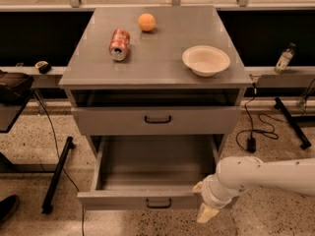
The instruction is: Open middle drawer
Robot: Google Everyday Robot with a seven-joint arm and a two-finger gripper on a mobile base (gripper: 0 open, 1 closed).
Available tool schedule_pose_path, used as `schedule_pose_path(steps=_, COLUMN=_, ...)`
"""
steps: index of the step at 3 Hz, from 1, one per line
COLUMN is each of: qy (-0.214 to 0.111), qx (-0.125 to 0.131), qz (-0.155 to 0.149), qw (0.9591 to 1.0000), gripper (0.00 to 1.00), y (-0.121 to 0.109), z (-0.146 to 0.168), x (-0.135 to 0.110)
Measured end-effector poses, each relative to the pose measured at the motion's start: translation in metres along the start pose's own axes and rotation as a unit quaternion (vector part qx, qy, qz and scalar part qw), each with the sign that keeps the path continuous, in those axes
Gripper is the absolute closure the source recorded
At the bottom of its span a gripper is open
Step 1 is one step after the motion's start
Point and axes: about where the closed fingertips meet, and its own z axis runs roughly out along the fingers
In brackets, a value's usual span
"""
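Observation:
The grey cabinet point(98, 68) shows two drawer fronts with small black bar handles. The upper front point(197, 120) stands out a little, with a dark gap above it. The drawer point(118, 199) below it is pulled far out, and its bare inside point(152, 163) is in view. Anything lower is hidden under it. My gripper point(205, 211) is at the right end of the open drawer's front, astride its top edge, at the end of my white arm point(261, 176).
On the cabinet top lie a red soda can point(119, 44), an orange point(146, 22) and a white bowl point(206, 60). A black stand leg point(56, 176) is on the floor to the left. A cable and plug point(250, 142) lie to the right, and a bottle point(284, 58) stands behind.

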Motion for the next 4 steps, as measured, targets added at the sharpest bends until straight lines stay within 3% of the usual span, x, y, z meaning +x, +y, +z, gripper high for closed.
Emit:
schedule_pose_path(steps=1, qy=-0.008, qx=0.039, qz=-0.009, qw=0.9992, gripper=0.47, y=-0.016, z=-0.017, x=-0.007)
schedule_pose_path(steps=2, qy=-0.013, qx=0.069, qz=-0.024, qw=0.9973, gripper=0.66, y=-0.053, z=-0.018, x=-0.014)
schedule_pose_path(steps=3, qy=-0.006, qx=0.083, qz=-0.013, qw=0.9965, gripper=0.88, y=-0.091, z=-0.005, x=-0.008)
schedule_pose_path(steps=4, qy=0.005, qx=0.085, qz=0.024, qw=0.996, gripper=1.0, y=-0.115, z=0.031, x=0.019)
